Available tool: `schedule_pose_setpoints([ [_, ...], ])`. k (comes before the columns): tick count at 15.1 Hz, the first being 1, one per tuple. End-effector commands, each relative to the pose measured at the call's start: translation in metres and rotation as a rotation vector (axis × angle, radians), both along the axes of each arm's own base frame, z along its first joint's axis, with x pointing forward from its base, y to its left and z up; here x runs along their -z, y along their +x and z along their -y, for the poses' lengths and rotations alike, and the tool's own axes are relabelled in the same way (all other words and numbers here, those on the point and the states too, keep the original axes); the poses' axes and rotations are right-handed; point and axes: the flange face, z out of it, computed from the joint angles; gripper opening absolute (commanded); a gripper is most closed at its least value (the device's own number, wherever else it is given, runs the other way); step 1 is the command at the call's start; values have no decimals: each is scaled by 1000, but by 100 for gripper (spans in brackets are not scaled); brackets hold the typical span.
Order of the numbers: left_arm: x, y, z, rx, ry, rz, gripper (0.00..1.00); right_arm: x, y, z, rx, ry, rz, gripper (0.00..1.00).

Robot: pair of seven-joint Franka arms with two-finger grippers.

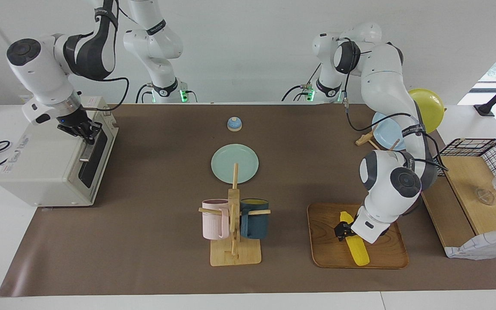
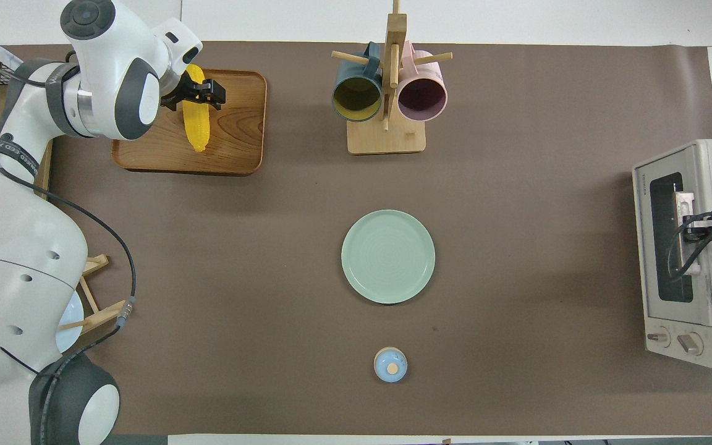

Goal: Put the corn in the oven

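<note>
While the corn (image 1: 354, 245) lies flat on the wooden tray (image 1: 325, 245) at the left arm's end of the table (image 1: 153, 267), we judge the task to be in its early part: nothing has been carried to the oven (image 1: 54, 159), which stands at the right arm's end, well apart from the tray. We note the left claw (image 1: 342, 229) lowered over the thick end of the cob, its fingers spread to either side of it and not clenched; in the overhead view the black fingers straddle the yellow body (image 2: 195, 114). We cannot tell whether they touch it. The right claw (image 1: 85, 129) is clenched at the bar handle (image 1: 88, 148) on the oven's dark glass door; whether it grips the bar or only rests against it, we cannot tell. The door appears shut or nearly so. In our judgement, everything remains: closing on the cob, lifting it, opening the door, carrying the cob across the table past the mug rack (image 1: 234, 224) and pale green plate (image 1: 234, 162), and setting it inside.
</note>
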Motion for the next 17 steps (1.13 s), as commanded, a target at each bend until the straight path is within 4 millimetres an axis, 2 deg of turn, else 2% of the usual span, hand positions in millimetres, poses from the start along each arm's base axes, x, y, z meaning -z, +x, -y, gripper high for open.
schedule_pose_setpoints([
  [1,6,1,0,15,21,16,90,20,8,-12,-27,-5,18,0],
  [3,7,1,0,16,21,17,82,30,14,-15,-29,1,22,0],
  [4,7,0,0,16,22,16,72,37,17,-17,-32,3,26,0],
  [6,7,-1,0,14,21,12,36,53,23,-22,-38,9,35,0],
  [7,6,-2,0,13,21,0,10,60,27,-36,-56,17,43,0],
  [8,0,-2,-1,10,16,6,0,65,29,-42,-47,19,49,0],
  [9,-14,-3,1,2,3,13,0,71,31,-47,-27,19,44,0],
  [10,-35,-7,-1,-8,-13,10,0,75,33,-58,-25,19,39,0],
  [12,-81,-29,4,-8,-21,-45,0,83,36,-71,-17,19,53,0],
  [14,-121,-62,17,-51,-11,-75,0,99,36,-74,-22,20,62,0],
  [17,-164,-127,56,-108,-27,-96,0,109,33,-90,-26,33,82,0],
])
